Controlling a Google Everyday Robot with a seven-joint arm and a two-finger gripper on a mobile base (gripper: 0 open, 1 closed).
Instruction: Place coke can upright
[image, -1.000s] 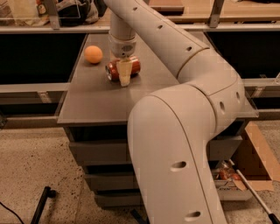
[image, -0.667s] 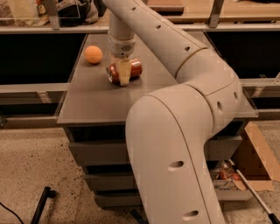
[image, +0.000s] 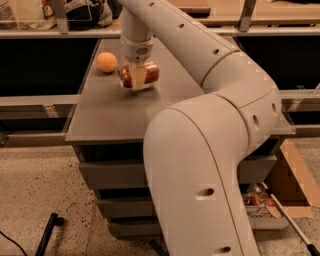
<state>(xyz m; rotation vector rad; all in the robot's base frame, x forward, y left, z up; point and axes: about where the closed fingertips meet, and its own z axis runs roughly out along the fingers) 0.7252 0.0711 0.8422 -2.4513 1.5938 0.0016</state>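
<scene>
The coke can (image: 151, 74) is red with a silver end and lies on its side, its silver end pointing left, at the far left part of the grey table top (image: 110, 115). My gripper (image: 138, 82) comes down from above and is shut on the middle of the can. One pale finger (image: 138, 76) crosses the front of the can; the other is hidden behind it. The can seems to be held just above the table. An orange ball (image: 106, 62) sits on the table just left of the can.
My own large white arm (image: 210, 150) fills the front right and hides much of the table. Drawers (image: 105, 175) are under the table. A cardboard box (image: 295, 185) stands on the floor at right. A black pole (image: 47, 232) lies at bottom left.
The gripper and the coke can have shifted slightly up and to the left in the view, closer to the orange ball. The ball has not moved.
</scene>
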